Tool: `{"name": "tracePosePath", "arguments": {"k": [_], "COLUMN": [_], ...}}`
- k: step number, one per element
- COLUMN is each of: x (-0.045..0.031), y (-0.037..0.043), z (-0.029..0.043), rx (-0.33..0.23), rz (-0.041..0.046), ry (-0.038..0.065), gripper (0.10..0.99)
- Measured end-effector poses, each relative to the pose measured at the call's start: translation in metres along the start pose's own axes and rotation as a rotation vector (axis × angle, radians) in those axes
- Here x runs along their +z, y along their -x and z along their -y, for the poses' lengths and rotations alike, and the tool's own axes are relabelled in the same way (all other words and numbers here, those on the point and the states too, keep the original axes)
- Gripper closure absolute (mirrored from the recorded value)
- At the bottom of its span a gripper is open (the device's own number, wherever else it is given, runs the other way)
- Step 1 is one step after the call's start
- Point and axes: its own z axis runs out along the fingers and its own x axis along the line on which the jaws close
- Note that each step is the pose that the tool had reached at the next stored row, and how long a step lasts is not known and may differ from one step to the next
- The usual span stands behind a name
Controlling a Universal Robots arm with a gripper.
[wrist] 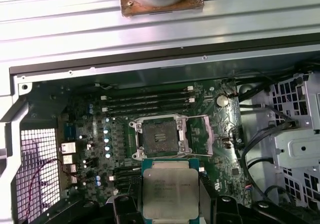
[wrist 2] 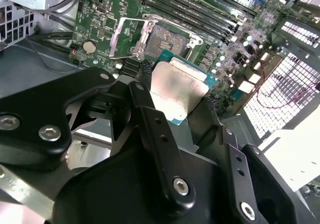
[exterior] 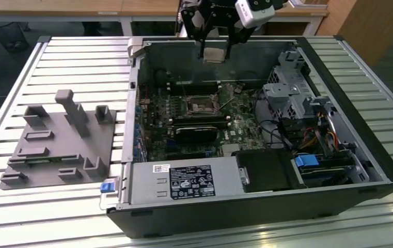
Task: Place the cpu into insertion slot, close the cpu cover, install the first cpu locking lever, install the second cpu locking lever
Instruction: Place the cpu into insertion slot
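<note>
One slatted metal table carries an open computer case. A grey fixture block sits on the exterior view's left, apart from the case. Inside the case, the green motherboard lies face up. The gripper hangs above the case, high over the board, with its black fingers clamped on two opposite edges of the cpu. The cpu cover is swung open beside the insertion slot, which lies uncovered. The cpu is square and roughly level, with its metal top upward. It is held apart from the slot.
</note>
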Motion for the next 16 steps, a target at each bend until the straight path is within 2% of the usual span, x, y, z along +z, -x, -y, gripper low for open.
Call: {"name": "tracePosePath", "arguments": {"k": [16], "x": [0.0000], "y": [0.0000], "z": [0.0000], "rx": [0.058], "rz": [0.0052], "ry": [0.001], "gripper": [0.549]}}
